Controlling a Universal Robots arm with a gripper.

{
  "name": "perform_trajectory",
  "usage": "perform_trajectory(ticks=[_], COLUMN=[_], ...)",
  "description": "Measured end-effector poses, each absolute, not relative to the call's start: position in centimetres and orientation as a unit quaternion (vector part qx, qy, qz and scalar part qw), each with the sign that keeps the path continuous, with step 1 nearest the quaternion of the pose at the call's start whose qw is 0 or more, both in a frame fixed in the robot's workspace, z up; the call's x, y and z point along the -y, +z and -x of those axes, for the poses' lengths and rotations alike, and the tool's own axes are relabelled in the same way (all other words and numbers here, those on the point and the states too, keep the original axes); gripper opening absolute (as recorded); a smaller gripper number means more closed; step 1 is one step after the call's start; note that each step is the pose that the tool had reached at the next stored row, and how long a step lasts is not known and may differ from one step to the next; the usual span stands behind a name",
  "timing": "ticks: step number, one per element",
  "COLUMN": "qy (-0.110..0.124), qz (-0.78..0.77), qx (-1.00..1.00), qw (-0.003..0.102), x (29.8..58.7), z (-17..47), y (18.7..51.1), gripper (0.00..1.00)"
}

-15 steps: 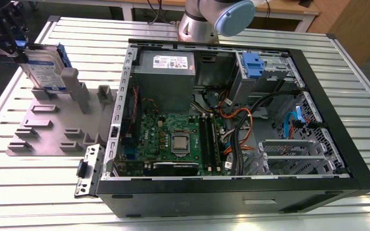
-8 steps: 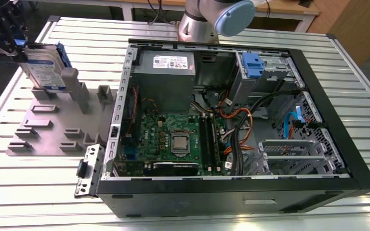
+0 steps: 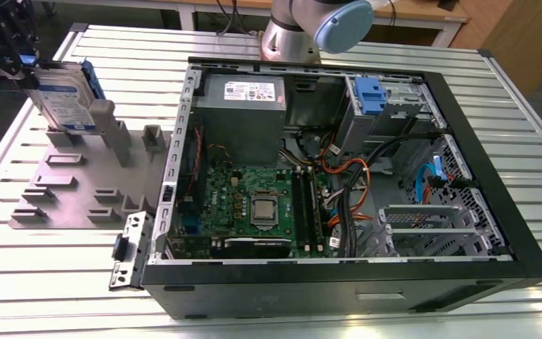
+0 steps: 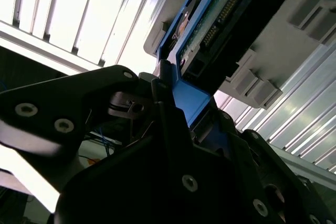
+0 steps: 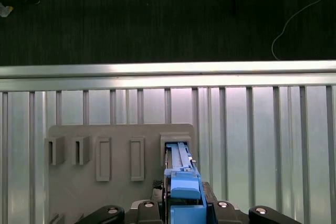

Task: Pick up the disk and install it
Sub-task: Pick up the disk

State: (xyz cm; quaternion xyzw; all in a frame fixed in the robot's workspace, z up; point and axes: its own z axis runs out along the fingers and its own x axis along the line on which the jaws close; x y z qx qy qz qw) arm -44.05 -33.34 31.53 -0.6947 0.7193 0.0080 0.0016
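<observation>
Claw [image 3: 22, 65] clamped on disk's [image 3: 65, 99] blue carrier edge, drive upright in grey rack [image 3: 68, 194] slot; prob. stiff, heavyish, shock-sensitive, so hold frame, not label.

Open computer case [image 3: 346, 275] beside grey holder plate [image 3: 68, 192]

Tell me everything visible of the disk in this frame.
The disk is a flat silver drive with a white-and-blue label, framed by a bright blue plastic carrier. It stands on edge, slightly tilted, at the exterior view's far left, with its lower end at a slot of the grey holder. The gripper is shut on its upper end, clamping the blue carrier. The second wrist view shows its circuit-board side with a pin connector.
</observation>
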Motion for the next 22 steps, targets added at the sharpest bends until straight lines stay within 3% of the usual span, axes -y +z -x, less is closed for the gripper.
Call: perform_trajectory(ticks=[22], qy=[0.008], qz=[0.695], qx=[-0.719], qw=[0.002], x=[33.34], z=[44.05], y=[32.40], gripper=[0.37])
